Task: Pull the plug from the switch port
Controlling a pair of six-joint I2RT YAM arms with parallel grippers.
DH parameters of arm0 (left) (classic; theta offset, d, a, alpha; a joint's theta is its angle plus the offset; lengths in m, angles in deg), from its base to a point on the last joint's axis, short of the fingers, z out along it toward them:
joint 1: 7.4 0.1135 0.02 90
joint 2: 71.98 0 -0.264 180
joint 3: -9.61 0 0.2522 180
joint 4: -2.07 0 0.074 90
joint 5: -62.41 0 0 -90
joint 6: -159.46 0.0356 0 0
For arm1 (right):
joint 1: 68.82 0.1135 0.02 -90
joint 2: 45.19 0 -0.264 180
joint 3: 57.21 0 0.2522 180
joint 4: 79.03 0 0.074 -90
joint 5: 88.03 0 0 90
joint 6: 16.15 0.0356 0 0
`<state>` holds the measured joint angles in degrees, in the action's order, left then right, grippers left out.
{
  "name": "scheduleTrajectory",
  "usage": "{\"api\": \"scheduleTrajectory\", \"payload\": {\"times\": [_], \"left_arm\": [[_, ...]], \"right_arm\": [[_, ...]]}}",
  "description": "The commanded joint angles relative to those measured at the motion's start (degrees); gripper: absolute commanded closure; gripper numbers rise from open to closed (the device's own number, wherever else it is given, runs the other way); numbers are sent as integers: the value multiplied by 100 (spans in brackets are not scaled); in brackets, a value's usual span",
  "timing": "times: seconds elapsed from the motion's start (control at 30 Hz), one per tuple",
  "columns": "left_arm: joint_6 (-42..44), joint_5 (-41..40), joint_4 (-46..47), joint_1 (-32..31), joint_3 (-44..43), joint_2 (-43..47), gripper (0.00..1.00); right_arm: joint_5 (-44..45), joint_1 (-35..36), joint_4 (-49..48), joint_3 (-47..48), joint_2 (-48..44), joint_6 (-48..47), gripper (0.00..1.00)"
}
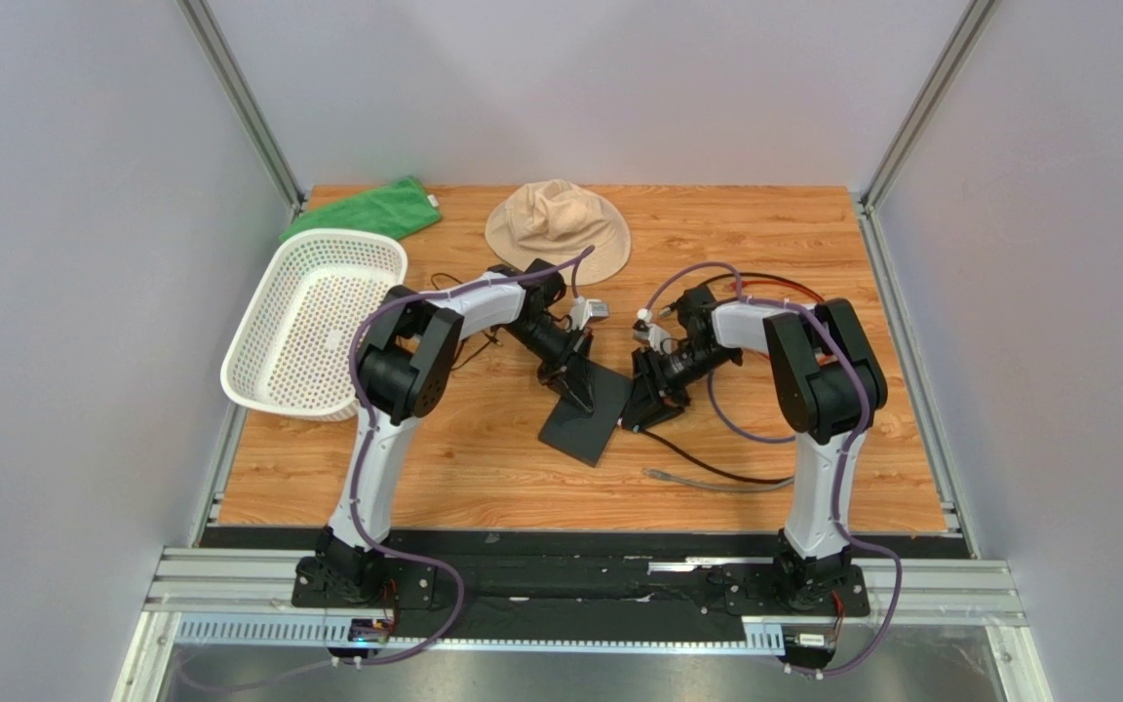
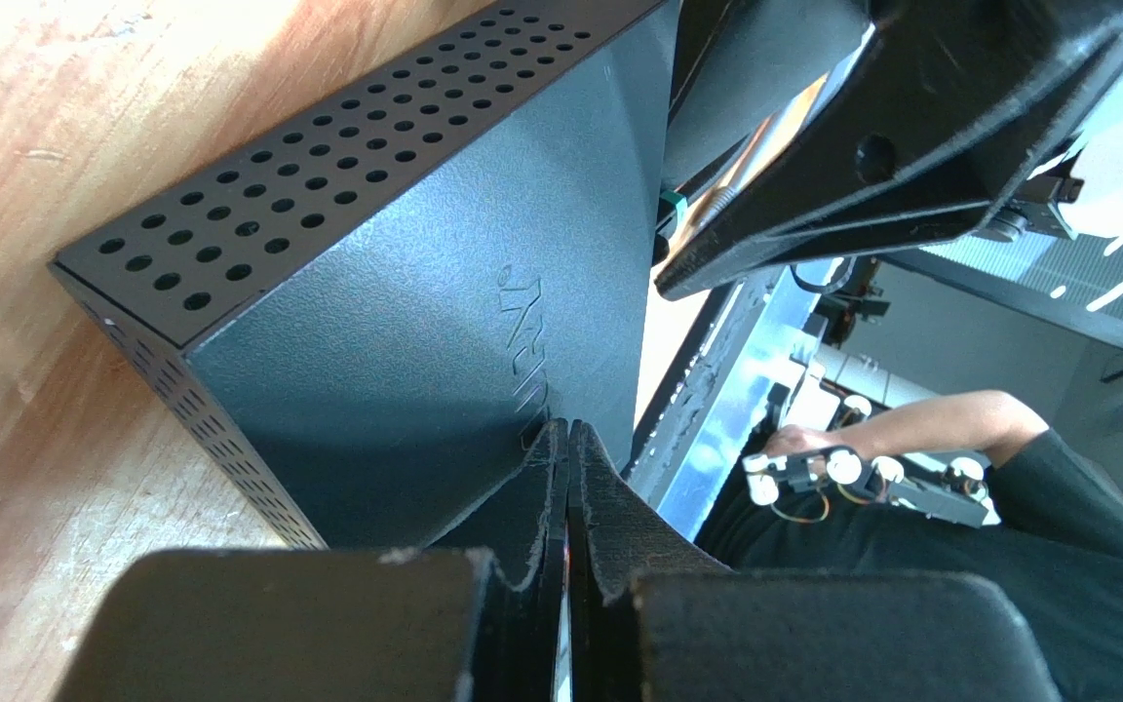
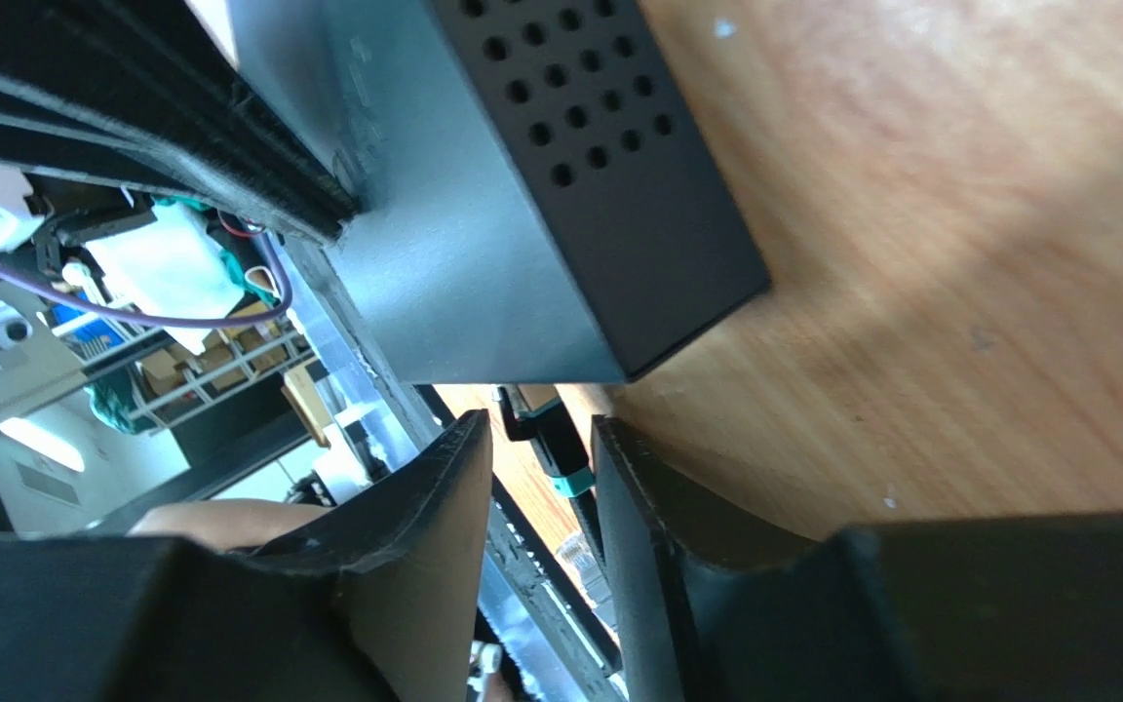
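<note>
The switch [image 1: 592,424] is a flat black box lying on the wooden table, with perforated side walls [image 2: 304,161]. My left gripper [image 1: 578,383] is shut, and its tips [image 2: 568,439] rest on the switch's top face. My right gripper [image 1: 644,410] sits at the switch's right edge. In the right wrist view the black plug [image 3: 546,442], with a teal band on its cable, lies between the fingers of the right gripper [image 3: 538,417], close to the right one. A gap shows on the left side, so the jaws stand open around it. The port itself is hidden.
A black cable [image 1: 721,471] trails right of the switch across the table. A white perforated basket [image 1: 311,322] stands at the left, with a green cloth [image 1: 370,209] and a beige hat [image 1: 557,227] at the back. More wires lie behind the right arm [image 1: 765,285].
</note>
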<state>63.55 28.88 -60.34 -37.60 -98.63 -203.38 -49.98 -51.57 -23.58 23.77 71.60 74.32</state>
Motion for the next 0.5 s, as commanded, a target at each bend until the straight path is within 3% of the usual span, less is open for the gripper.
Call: {"api": "scheduleTrajectory", "payload": {"times": [0.0, 0.37, 0.47], "left_arm": [[152, -549, 224, 31, -71, -194, 100], [152, -558, 241, 31, -53, -185, 100], [152, -567, 250, 31, -36, -194, 100]], "right_arm": [[1379, 252, -513, 45, 379, -73, 61], [1782, 278, -285, 239, 783, 541, 64], [2274, 296, -153, 300, 819, 682, 77]]}}
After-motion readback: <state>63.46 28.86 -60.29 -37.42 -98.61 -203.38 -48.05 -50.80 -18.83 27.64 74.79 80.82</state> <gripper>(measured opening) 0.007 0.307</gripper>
